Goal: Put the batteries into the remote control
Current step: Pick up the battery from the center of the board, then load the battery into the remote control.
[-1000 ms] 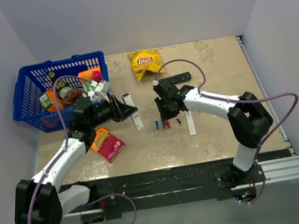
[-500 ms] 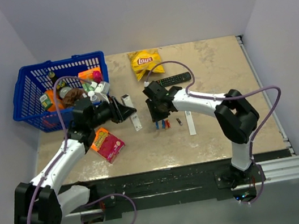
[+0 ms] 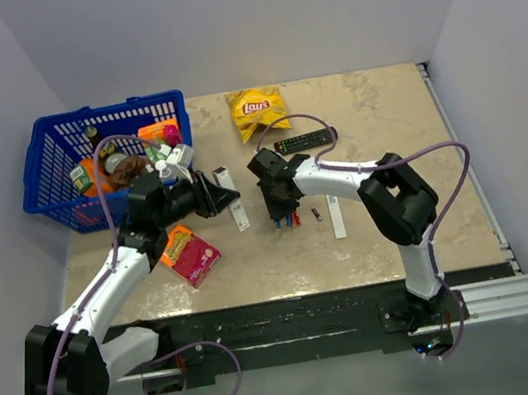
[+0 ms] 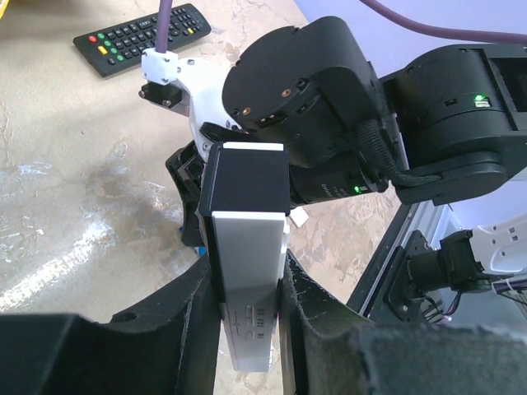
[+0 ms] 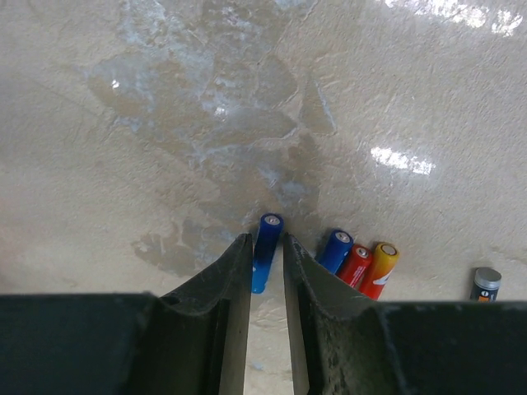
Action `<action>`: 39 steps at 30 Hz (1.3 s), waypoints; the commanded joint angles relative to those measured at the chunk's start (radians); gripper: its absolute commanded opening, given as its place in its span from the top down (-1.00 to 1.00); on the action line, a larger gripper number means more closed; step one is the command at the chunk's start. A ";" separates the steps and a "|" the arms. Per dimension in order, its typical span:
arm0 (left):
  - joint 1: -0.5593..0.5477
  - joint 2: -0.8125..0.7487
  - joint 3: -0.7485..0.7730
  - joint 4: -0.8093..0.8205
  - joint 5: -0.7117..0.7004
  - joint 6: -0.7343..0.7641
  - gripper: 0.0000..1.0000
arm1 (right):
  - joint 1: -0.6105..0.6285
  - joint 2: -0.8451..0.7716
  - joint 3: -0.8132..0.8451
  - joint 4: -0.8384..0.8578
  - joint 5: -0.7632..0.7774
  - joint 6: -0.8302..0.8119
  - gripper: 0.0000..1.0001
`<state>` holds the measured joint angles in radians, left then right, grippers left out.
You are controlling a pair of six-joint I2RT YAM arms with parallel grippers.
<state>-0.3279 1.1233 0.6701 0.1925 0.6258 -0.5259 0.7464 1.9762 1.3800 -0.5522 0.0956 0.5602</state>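
Our left claw (image 4: 247,278) is clamped on the white remote (image 4: 245,239), holding it above the bench (image 4: 74,164). Our right claw (image 5: 262,243) is down at the bench, narrowly parted and straddling the blue battery (image 5: 268,229). We cannot tell if it pinches. Three more batteries (image 5: 359,265) lie just beside.

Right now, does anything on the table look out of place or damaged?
Nothing spilled or broken. A white strip lies alone right of the loose batteries, apart from the remote in the left tool. The right tool straddles one blue battery.
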 commanded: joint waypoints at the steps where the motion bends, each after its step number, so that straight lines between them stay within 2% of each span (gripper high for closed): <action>1: 0.001 -0.025 0.042 0.008 0.000 0.029 1.00 | 0.005 0.018 0.047 -0.020 0.036 0.007 0.50; 9: 0.001 -0.017 0.042 0.008 0.000 0.024 1.00 | 0.008 0.056 0.076 -0.043 0.056 -0.022 0.56; 12: 0.001 -0.016 0.039 0.012 -0.001 0.021 1.00 | 0.013 0.061 0.086 -0.058 0.058 -0.037 0.68; 17: 0.001 -0.010 0.036 0.033 -0.001 0.001 1.00 | 0.018 0.017 0.085 -0.054 0.058 -0.062 0.99; 20: 0.001 -0.003 0.029 0.064 -0.011 -0.026 1.00 | 0.018 -0.033 0.071 -0.026 0.044 -0.088 1.00; 25: 0.001 0.000 -0.010 0.171 -0.023 -0.136 1.00 | 0.018 -0.203 0.018 0.067 0.026 -0.131 1.00; 29: 0.001 0.013 -0.053 0.332 -0.035 -0.236 1.00 | 0.018 -0.356 -0.057 0.194 -0.005 -0.169 1.00; 35: 0.001 0.053 -0.075 0.464 -0.092 -0.368 1.00 | 0.019 -0.579 -0.159 0.363 -0.034 -0.223 1.00; 39: 0.000 0.075 -0.058 0.481 -0.130 -0.417 1.00 | 0.019 -0.672 -0.211 0.466 -0.086 -0.256 1.00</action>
<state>-0.3279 1.1843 0.5961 0.5358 0.5503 -0.8520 0.7605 1.3727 1.2186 -0.2481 0.0696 0.3618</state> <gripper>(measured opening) 0.332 0.126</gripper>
